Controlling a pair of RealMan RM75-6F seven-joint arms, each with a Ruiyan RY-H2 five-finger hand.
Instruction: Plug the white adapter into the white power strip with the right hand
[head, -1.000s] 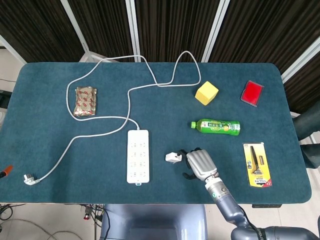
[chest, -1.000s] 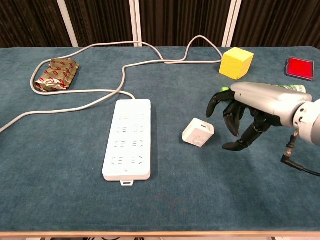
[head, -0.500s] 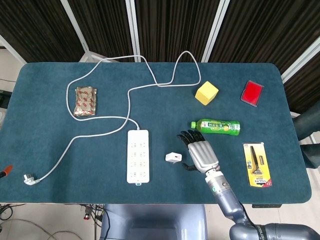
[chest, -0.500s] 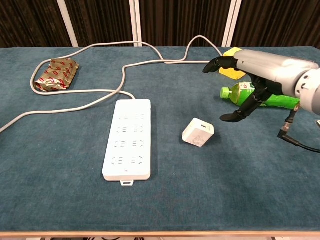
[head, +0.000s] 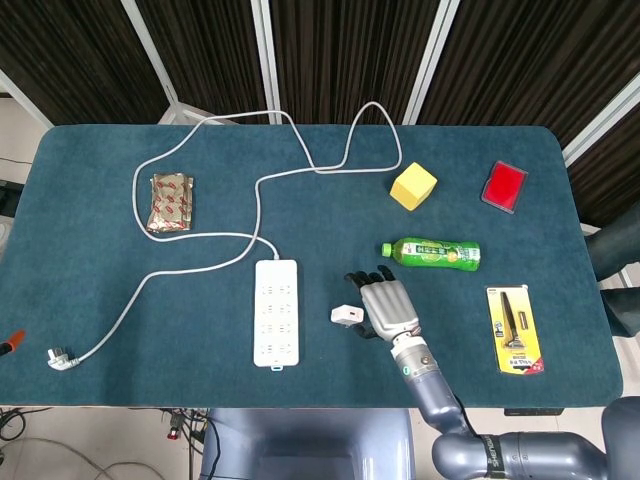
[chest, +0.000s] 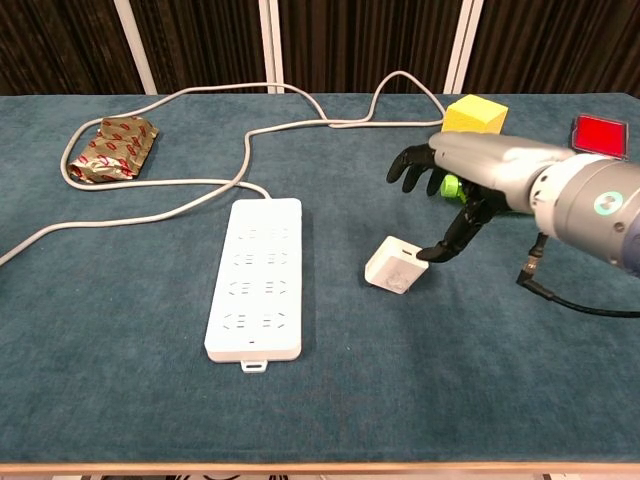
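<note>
1. Since half a second ago the right hand (head: 389, 305) (chest: 462, 172) has shifted left toward the white adapter (head: 347, 316) (chest: 396, 267), and it now hides most of the green bottle (head: 436, 253) in the chest view.
2. Its fingers are spread and hold nothing; the thumb tip (chest: 428, 254) sits just beside the adapter's right edge, though I cannot tell if it touches.
3. That adapter lies tilted on the blue table (head: 90, 240) (chest: 120, 400), near the right side of the white power strip (head: 276, 312) (chest: 256, 277) but apart from it.
4. From the strip, a white cable (head: 262, 190) (chest: 300, 125) loops across the table top to a plug (head: 60, 358) at the left front edge.
5. Also on the table: a yellow cube (head: 413, 186) (chest: 474, 115), a red pad (head: 504, 186) (chest: 599, 134), a packaged razor (head: 514, 328) and a foil snack packet (head: 171, 202) (chest: 113, 147).
6. No left hand shows in either view.
</note>
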